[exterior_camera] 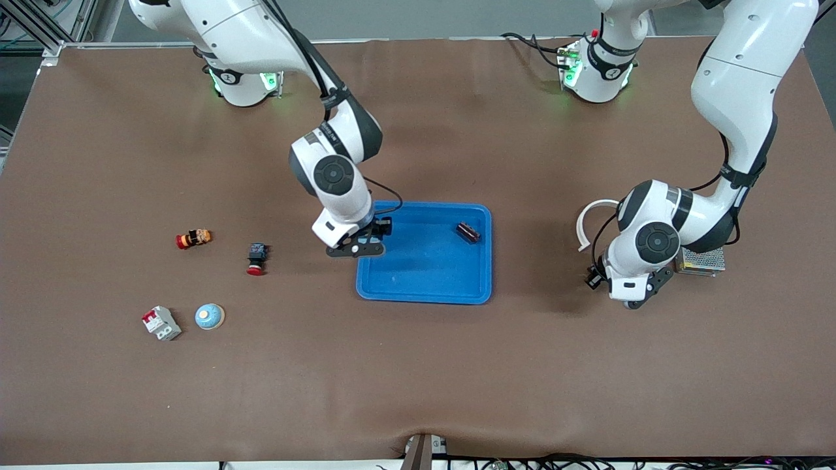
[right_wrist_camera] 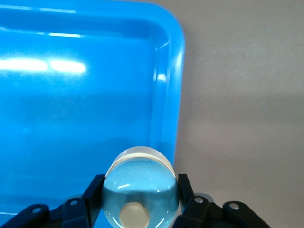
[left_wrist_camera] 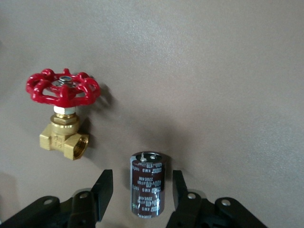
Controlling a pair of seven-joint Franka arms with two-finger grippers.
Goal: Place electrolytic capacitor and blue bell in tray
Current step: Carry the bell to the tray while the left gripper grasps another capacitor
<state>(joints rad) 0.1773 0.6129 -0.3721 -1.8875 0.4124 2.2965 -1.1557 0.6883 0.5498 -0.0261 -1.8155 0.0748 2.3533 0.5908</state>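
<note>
In the right wrist view my right gripper (right_wrist_camera: 140,178) is shut on a pale-blue bell (right_wrist_camera: 141,190) with a white knob, over the corner rim of the bright-blue tray (right_wrist_camera: 176,95). In the front view this gripper (exterior_camera: 358,247) is at the tray's (exterior_camera: 424,297) edge toward the right arm's end. In the left wrist view my left gripper (left_wrist_camera: 141,176) is open around a dark-brown electrolytic capacitor (left_wrist_camera: 148,184) on the table, with gaps on both sides. In the front view a dark cylinder (exterior_camera: 468,232) lies in the tray and a blue bell (exterior_camera: 209,316) sits on the table.
A brass valve with a red handwheel (left_wrist_camera: 64,116) stands beside the capacitor. In the front view a white breaker (exterior_camera: 161,323), a red-capped button (exterior_camera: 256,258) and an orange part (exterior_camera: 194,239) lie toward the right arm's end. A metal box (exterior_camera: 702,260) and a white ring (exterior_camera: 591,222) lie by the left gripper (exterior_camera: 630,297).
</note>
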